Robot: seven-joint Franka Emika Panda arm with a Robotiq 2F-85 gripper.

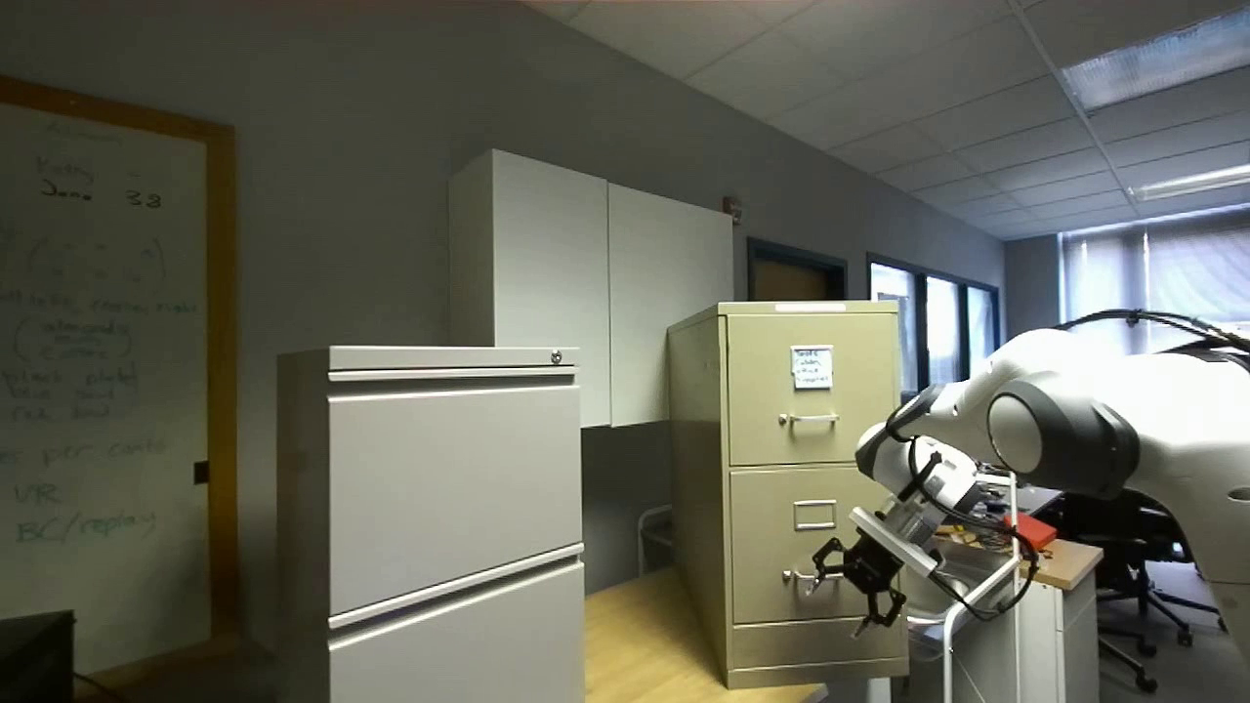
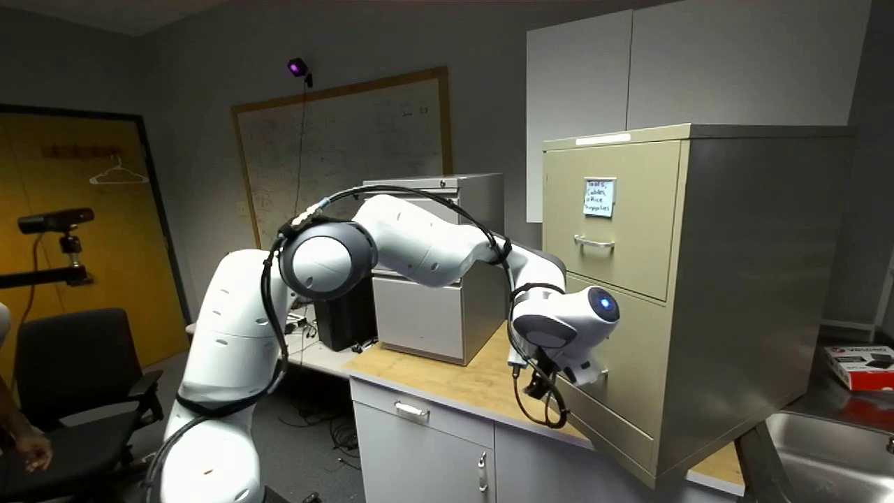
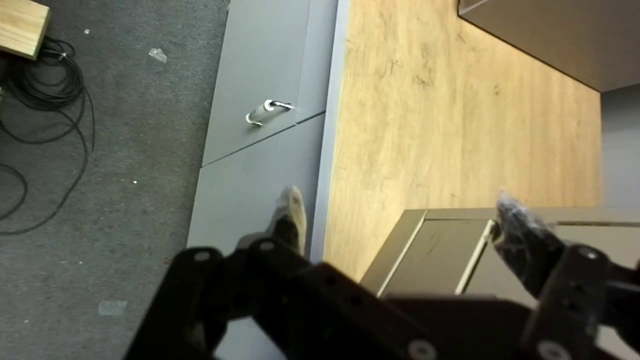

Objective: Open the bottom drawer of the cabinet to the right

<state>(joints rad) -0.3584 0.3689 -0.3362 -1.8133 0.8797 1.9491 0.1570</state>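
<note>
The beige-tan cabinet (image 1: 698, 488) stands on the wooden counter, and it also shows in an exterior view (image 2: 747, 279) and in the wrist view (image 3: 430, 255). Both of its drawers are shut. The bottom drawer (image 1: 767, 517) has a label frame without a card and a small metal handle (image 1: 793, 576). In an exterior view the wrist partly covers this drawer (image 2: 635, 356). My gripper (image 1: 835, 612) is open and empty in front of the bottom drawer, with one fingertip overlapping the handle in the picture. I cannot tell whether it touches. The wrist view shows the fingers (image 3: 400, 202) wide apart.
A light-grey cabinet (image 1: 454, 488) stands on the same counter (image 2: 447, 384). Grey base units with handles (image 2: 411, 409) lie below the counter edge. A sink (image 2: 824, 447) is beside the tan cabinet. White cupboards (image 1: 552, 283) hang above. A cart (image 1: 952, 635) stands near the arm.
</note>
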